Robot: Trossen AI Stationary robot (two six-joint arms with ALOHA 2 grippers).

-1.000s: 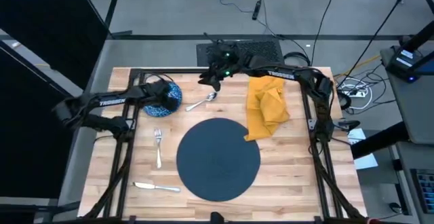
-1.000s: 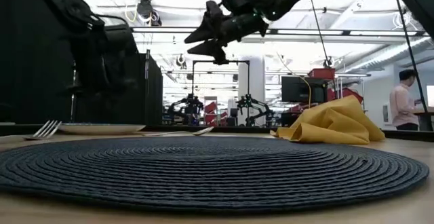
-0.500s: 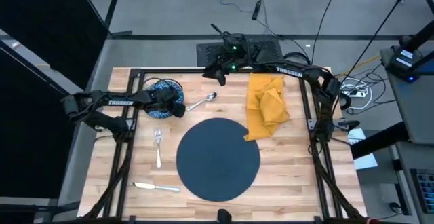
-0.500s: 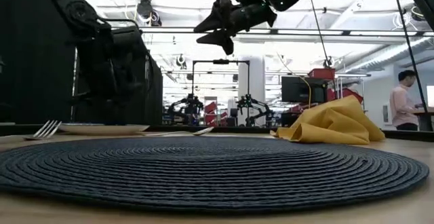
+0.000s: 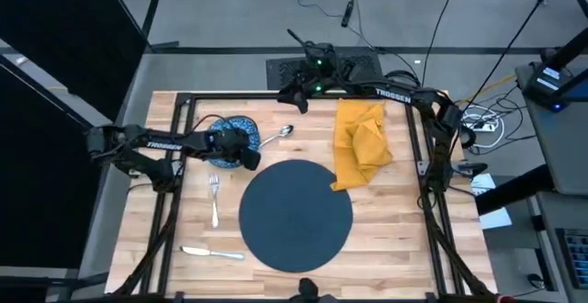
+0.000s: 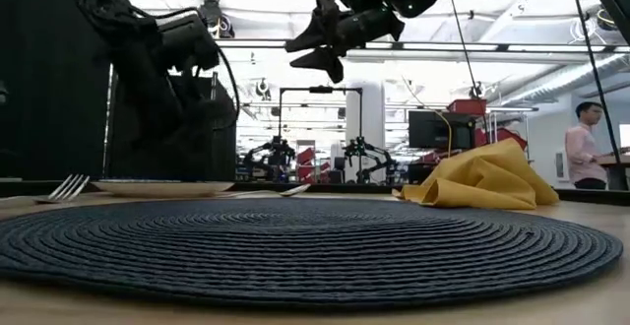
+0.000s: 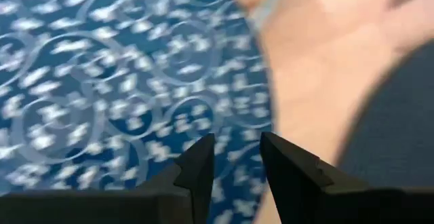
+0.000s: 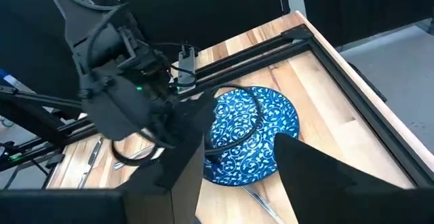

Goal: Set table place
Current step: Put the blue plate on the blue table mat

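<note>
The left gripper (image 5: 246, 156) hangs low over the blue-and-white patterned plate (image 5: 226, 135), at the plate's rim on the side facing the large dark round placemat (image 5: 296, 215); in the left wrist view its fingers (image 7: 196, 173) stand a little apart, with nothing between them, the plate's swirled pattern directly beyond them and the dark edge of the mat off to one side; whether the fingers touch the plate cannot be told. The plate sits on the bench (image 5: 395, 220) toward the far left corner, just beside the silver spoon (image 5: 273, 139), which lies between the plate and the far edge of the mat. The right gripper (image 5: 287, 103) is held high above the far edge of the bench, well apart from the tableware; in the low view its fingers (image 6: 315, 44) are spread and hold nothing. The mustard-yellow napkin (image 5: 362, 141) lies crumpled toward the far right corner, one tip touching the mat's rim; the fork (image 5: 214, 196) lies left of the mat, and the knife (image 5: 210, 252) lies near the front left corner. White lettering reading "TROSSEN" shows on the right arm's forearm in the high view; matching lettering shows on the left arm. A person (image 6: 589, 146) stands in the room beyond the bench.
</note>
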